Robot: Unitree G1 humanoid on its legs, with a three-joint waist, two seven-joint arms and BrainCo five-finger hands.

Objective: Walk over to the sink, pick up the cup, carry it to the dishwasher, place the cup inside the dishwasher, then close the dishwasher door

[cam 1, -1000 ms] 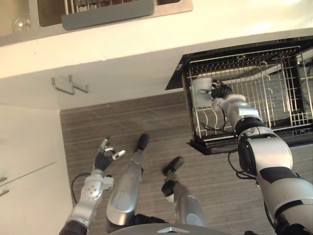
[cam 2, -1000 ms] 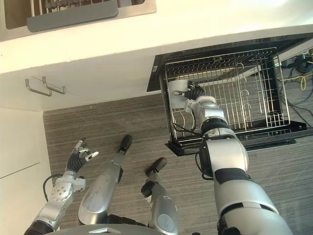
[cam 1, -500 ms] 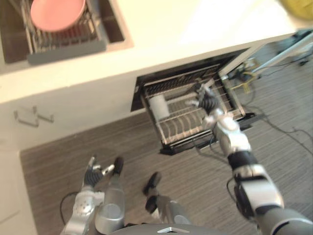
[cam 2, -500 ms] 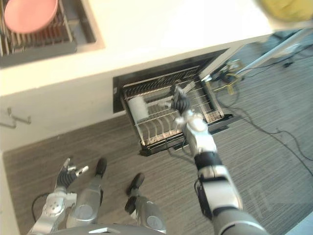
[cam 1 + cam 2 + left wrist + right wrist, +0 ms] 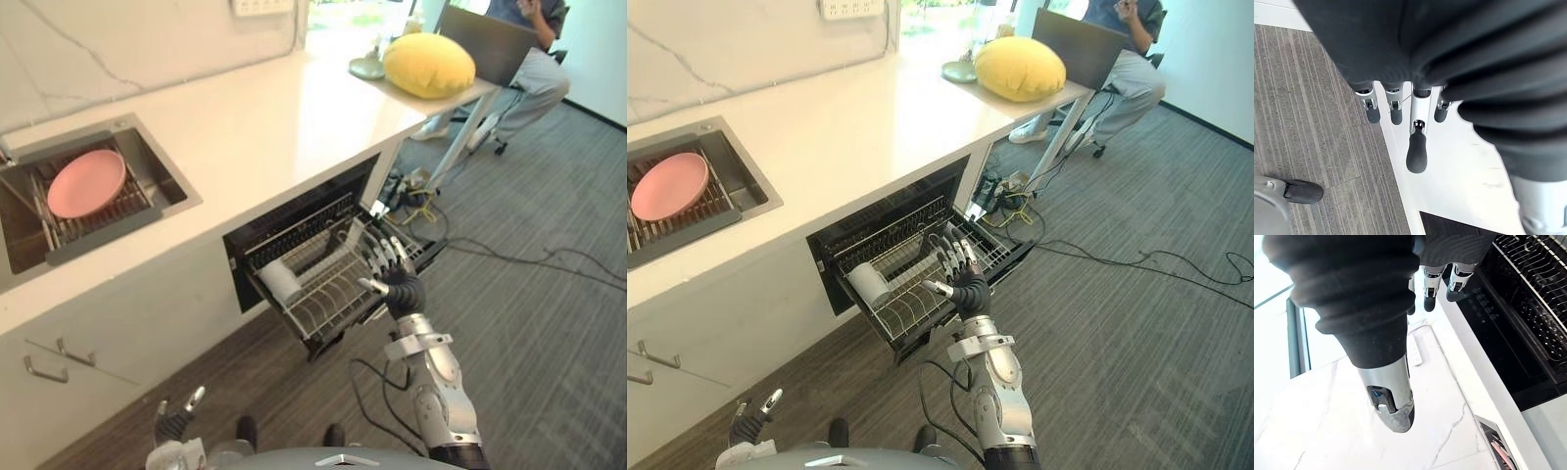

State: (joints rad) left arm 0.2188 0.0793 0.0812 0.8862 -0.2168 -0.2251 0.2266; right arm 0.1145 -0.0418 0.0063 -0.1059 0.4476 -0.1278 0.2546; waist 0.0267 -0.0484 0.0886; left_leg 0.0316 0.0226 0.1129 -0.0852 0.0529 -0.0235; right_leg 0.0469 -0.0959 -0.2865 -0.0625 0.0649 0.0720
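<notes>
One cup [image 5: 278, 280], one pink plate [image 5: 86, 183], one yellow cushion [image 5: 428, 65], one laptop [image 5: 490, 44], one person [image 5: 536, 70], one dishwasher [image 5: 333, 296].

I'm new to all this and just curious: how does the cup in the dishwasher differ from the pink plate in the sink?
The cup is pale and tube-shaped; the plate is pink, round and shallow. The cup seems to lie on its side in the dishwasher rack; the plate rests face up on the sink rack. The plate looks wider than the cup. Both sit on wire racks.
</notes>
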